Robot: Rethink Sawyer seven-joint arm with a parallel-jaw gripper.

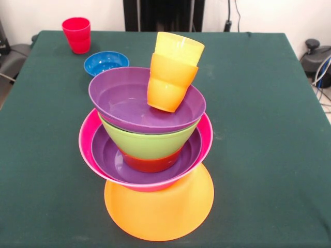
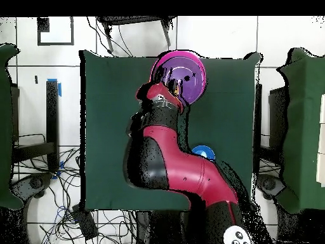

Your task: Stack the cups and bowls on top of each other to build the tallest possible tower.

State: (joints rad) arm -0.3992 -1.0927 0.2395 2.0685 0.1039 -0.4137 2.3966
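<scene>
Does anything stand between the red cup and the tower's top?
Only the blue bowl, low on the table between red cup and tower; a lifted cup would likely pass over it. The orange cup and yellow cup occupy the top purple bowl.

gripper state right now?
Gripper: cannot be told. It hangs over the tower's top purple bowl; the front view misses it.

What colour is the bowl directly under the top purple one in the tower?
Lime green, clearest in the front view.
</scene>
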